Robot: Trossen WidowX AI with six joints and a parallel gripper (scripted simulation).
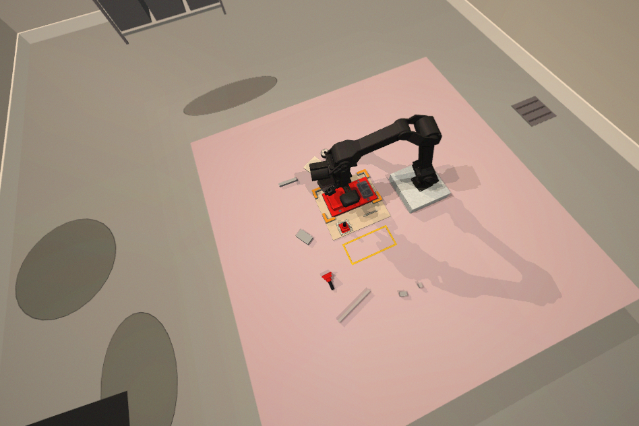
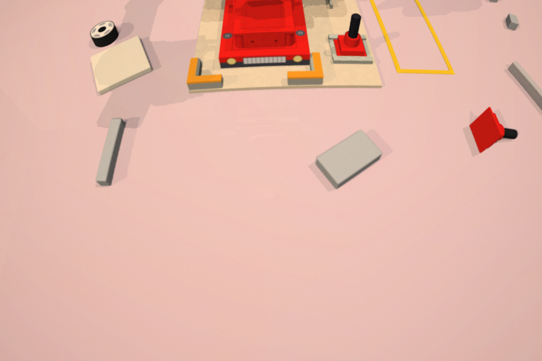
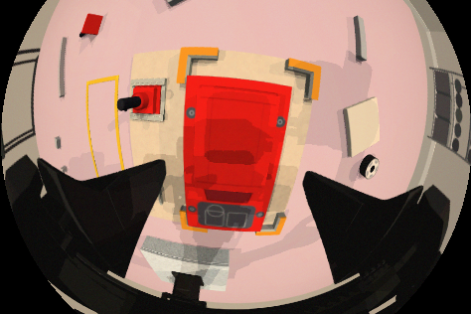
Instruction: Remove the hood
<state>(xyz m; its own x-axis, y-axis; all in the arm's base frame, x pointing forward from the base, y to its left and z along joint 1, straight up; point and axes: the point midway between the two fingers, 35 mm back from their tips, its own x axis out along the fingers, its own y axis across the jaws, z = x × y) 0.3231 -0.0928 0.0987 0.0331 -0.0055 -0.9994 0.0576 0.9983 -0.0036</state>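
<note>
- your pincer, black with two pointed fingers, stands wide apart and holds nothing; in the wrist view its fingertips frame the rear half of the red toy car from above, with no contact that you can see.
- the hood, a flat red panel, looks to be on the car, which sits on the tan wooden base board between the orange corner brackets. i judge nothing has been lifted yet.
- the marked area, a yellow-outlined rectangle on the pink surface, lies just beside the base board on the side of the small red block with the black peg. nothing rests inside it.
- so the task is at its start: you are in the approach, hovering over the car.
- left for you: come down and close on the hood's edges, lift it free of the body, carry it across to the yellow rectangle, set it flat inside the outline, spread the fingers and draw clear.
- the exterior view shows only the two fingertips at its top edge, so judge height from the wrist view.
</note>
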